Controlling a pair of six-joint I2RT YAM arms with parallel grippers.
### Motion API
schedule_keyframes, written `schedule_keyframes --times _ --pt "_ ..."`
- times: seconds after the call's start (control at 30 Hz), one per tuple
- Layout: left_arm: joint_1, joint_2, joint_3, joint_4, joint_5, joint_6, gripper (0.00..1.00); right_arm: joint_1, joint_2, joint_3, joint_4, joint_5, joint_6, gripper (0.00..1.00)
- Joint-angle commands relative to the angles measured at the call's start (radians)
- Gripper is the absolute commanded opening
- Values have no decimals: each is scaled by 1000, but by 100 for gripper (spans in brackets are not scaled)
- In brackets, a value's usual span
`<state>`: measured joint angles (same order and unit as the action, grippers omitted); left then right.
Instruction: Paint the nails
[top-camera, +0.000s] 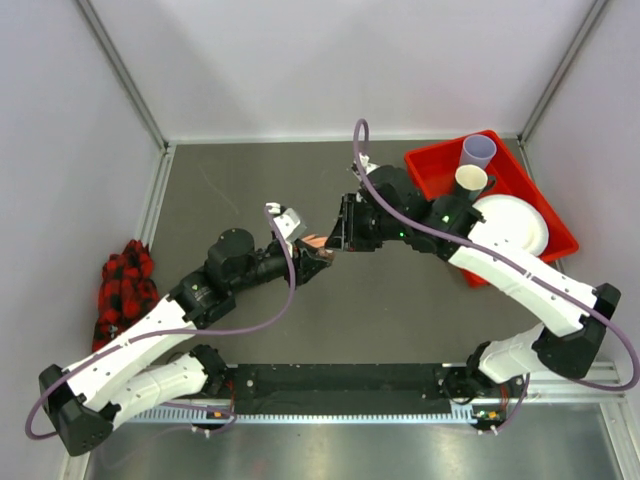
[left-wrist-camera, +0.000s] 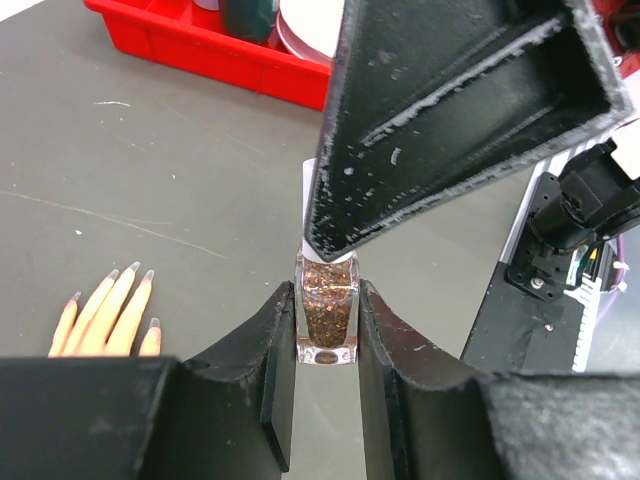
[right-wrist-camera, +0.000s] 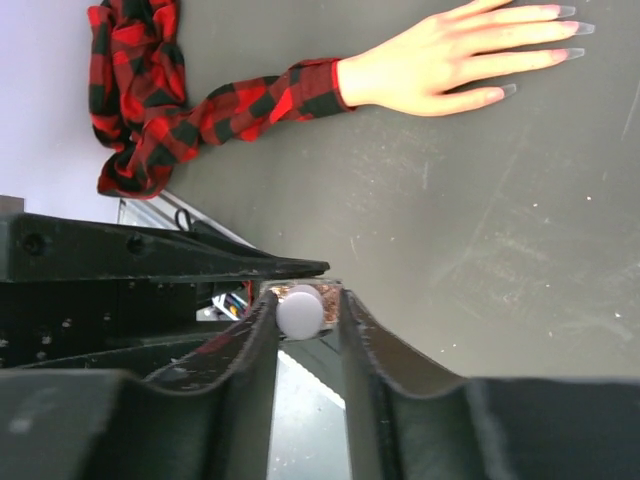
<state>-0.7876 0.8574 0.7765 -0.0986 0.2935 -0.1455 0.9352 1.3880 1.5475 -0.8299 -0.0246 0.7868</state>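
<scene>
Nails (left-wrist-camera: 133, 270), five of them, long and pointed with greyish tips, end the fingers of one peach hand (right-wrist-camera: 420, 65). It lies flat on the table (left-wrist-camera: 150, 160), down and to the left of the left claw (left-wrist-camera: 325, 292) and apart from it. One red-and-black plaid sleeve (right-wrist-camera: 200, 120) runs from the wrist into a heap. The left claw is clamped on one small square bottle (left-wrist-camera: 327, 320) of brown glitter polish, with a finger pressed to each side. The right claw (right-wrist-camera: 305, 300) meets it tip to tip. Its two fingers stand close on either side of the bottle's one white cap (right-wrist-camera: 300, 312); whether they pinch it cannot be told. Behind the right claw sits one red tray (top-camera: 430, 165) holding two cups (top-camera: 478, 150) and one white plate (top-camera: 510, 225).
</scene>
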Motion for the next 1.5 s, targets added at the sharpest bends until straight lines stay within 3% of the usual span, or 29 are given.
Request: schedule_keyframes --times 0.0,0.27,0.33,0.4,0.53,0.67,0.8,0.9,0.97,1.03,1.17,1.23,1.33,1.37,1.43,1.47 --pt "-12 -15 24 22 -2 23 0 10 14 60 5 22 -37 27" --pt "-13 -11 37 8 24 21 0 11 17 42 25 -18 -89 27" --pt "-13 -15 40 7 24 17 0 11 6 23 41 -47 -101 22" --pt "-13 -20 41 7 30 8 0 10 -7 -13 80 -81 -112 3" --pt "-13 -26 46 26 78 -35 0 10 -49 -56 123 -158 -168 0" --pt "-12 -40 47 71 235 -118 0 11 -109 -125 212 -375 -305 0" --pt "-12 -50 30 180 547 -257 0 11 -208 -234 337 -619 -469 0" --pt "-12 -58 -19 397 727 -430 0 11 -259 -313 455 -815 -518 0" --pt "-12 -51 -48 567 782 -520 0 11 -257 -331 495 -924 -534 0" --pt "-13 -47 -54 628 809 -603 0 11 -265 -345 506 -968 -573 0" --pt "-12 -61 -13 516 770 -537 0 11 -284 -345 485 -963 -639 0" --pt "-12 -72 13 366 730 -435 0 13 -280 -339 453 -937 -663 0" --pt "-12 -98 69 124 528 -258 0 10 -268 -319 417 -810 -630 0" --pt "-12 -107 98 58 403 -217 0 11 -264 -290 393 -690 -615 10" --pt "-12 -110 118 -62 305 -94 0 11 -250 -253 294 -533 -555 42" --pt "-12 -113 128 -88 252 -66 0 11 -238 -215 260 -389 -532 53"
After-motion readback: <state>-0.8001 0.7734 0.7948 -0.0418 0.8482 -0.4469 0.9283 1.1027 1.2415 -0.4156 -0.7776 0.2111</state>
